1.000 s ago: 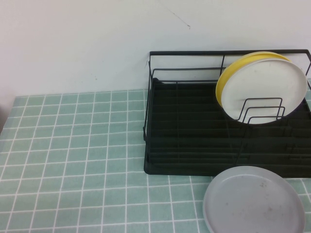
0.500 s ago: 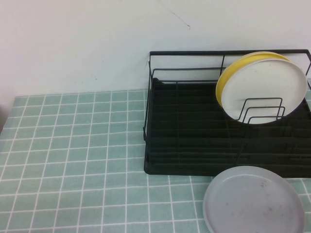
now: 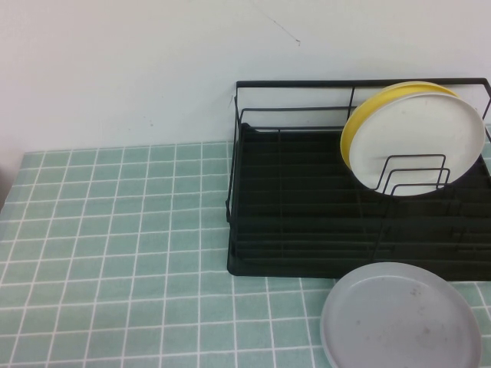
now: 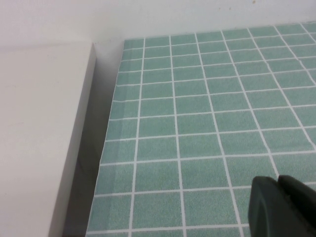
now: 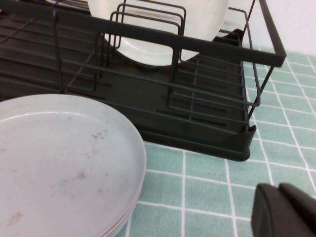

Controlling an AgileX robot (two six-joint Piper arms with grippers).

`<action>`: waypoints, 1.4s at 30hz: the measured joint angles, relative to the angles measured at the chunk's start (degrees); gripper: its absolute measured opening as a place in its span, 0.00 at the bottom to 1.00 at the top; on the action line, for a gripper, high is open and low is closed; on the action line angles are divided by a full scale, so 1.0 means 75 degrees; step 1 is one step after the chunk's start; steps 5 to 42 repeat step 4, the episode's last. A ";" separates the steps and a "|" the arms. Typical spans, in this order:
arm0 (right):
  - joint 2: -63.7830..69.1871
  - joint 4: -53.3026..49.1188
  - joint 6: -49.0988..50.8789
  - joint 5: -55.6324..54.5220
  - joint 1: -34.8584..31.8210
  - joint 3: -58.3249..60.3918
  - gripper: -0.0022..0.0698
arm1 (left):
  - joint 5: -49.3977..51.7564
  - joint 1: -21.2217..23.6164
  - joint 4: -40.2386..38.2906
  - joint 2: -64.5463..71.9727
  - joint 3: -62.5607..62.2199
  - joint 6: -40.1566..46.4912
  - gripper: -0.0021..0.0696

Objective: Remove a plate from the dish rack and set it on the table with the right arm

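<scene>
no readable text, labels or numbers, apparently none anywhere

Even, soft, bright light fills all views, without glare. The dish rack (image 3: 353, 207) casts only a faint shadow on the tiled surface (image 3: 115, 253). Both wrist views blur the dark gripper bodies at their near edges.

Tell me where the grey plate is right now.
In the high view, the grey plate lies flat on the table at the near right, just in front of the dish rack; neither gripper touches it.
</scene>
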 joint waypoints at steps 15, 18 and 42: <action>0.0000 0.0000 0.0000 0.0000 0.0000 0.0000 0.03 | 0.0000 0.0000 0.0000 0.0000 0.0000 0.0000 0.02; 0.0000 0.0000 0.0000 0.0000 0.0000 0.0000 0.03 | 0.0000 0.0000 0.0000 0.0000 0.0000 0.0000 0.02; 0.0000 0.0000 0.0000 0.0000 0.0000 0.0000 0.03 | 0.0000 0.0000 0.0000 0.0000 0.0000 0.0000 0.02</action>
